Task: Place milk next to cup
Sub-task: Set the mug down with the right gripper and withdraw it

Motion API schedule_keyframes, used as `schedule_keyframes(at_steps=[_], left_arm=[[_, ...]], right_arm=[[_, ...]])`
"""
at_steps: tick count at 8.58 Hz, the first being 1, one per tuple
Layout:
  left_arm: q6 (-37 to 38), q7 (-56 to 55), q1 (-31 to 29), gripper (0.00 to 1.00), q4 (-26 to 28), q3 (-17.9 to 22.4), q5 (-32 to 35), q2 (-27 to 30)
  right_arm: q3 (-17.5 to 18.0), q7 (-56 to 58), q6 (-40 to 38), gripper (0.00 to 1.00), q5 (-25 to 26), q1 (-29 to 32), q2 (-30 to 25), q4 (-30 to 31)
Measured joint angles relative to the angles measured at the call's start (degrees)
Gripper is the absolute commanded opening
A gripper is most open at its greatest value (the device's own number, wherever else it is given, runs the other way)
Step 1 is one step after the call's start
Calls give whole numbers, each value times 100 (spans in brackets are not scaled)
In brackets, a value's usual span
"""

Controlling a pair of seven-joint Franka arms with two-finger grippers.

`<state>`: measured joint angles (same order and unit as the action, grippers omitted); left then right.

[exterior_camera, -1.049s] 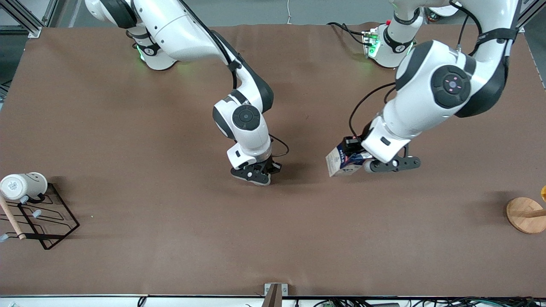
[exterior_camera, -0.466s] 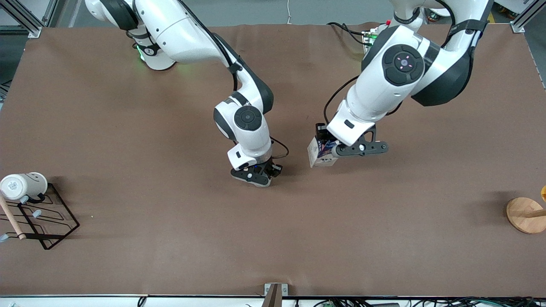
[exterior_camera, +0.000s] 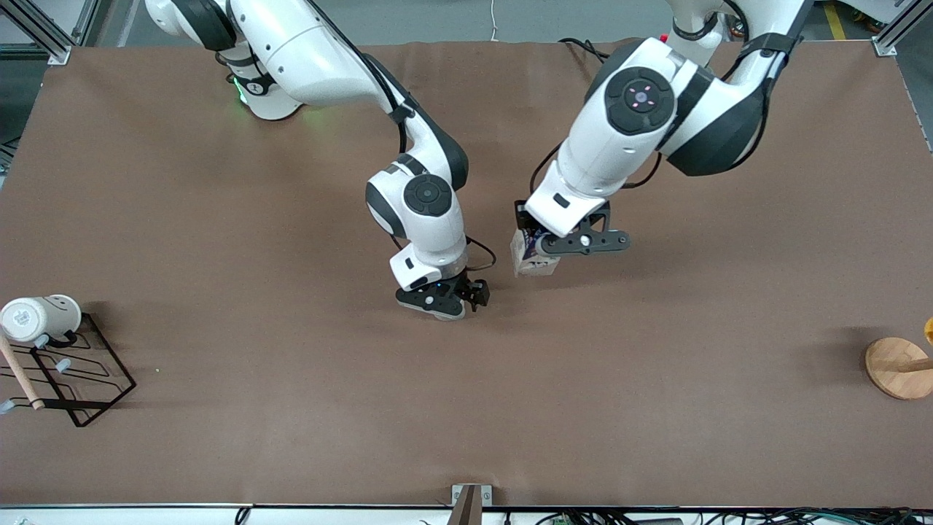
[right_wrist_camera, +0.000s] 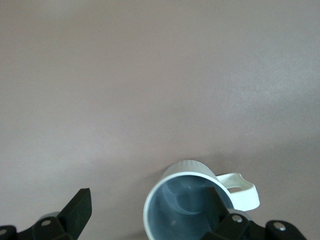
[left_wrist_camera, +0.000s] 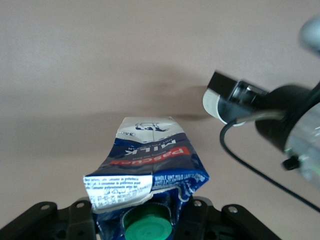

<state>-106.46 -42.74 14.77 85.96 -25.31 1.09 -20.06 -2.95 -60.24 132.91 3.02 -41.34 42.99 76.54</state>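
Note:
My left gripper [exterior_camera: 545,246] is shut on the milk [exterior_camera: 526,257], a blue and white carton with a red label, and holds it tilted high over the middle of the table. In the left wrist view the milk [left_wrist_camera: 150,162] shows its green cap [left_wrist_camera: 148,231] between my left gripper's [left_wrist_camera: 145,226] jaws. The cup [right_wrist_camera: 186,206], pale outside and blue-grey inside with a side handle, stands upright under my right gripper [right_wrist_camera: 150,201]. That gripper is open, with one finger over the cup. In the front view my right gripper [exterior_camera: 443,299] hides the cup, beside the milk.
A white mug with a face drawing [exterior_camera: 40,317] lies on a black wire rack [exterior_camera: 80,379] with a wooden stick [exterior_camera: 20,378] at the right arm's end. A round wooden base [exterior_camera: 899,368] stands at the left arm's end. My right arm's hand [left_wrist_camera: 260,107] shows in the left wrist view.
My left arm has carried the milk across the table toward my right gripper and the cup. My right gripper has opened and risen slightly.

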Motion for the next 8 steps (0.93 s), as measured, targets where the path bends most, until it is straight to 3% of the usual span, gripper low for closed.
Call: schedule_keyframes(at_steps=[4, 6, 8], left_arm=[[-35, -415, 519, 50, -280, 25, 66, -229], [-361, -929, 993, 50, -610, 35, 491, -663], [-557, -1072, 1310, 50, -693, 45, 689, -1005]], right_arm=[[-41, 191, -1472, 100, -651, 794, -1269, -52], [-54, 1203, -2517, 100, -886, 1485, -1875, 35], [-77, 2715, -3243, 100, -922, 2429, -2598, 520]])
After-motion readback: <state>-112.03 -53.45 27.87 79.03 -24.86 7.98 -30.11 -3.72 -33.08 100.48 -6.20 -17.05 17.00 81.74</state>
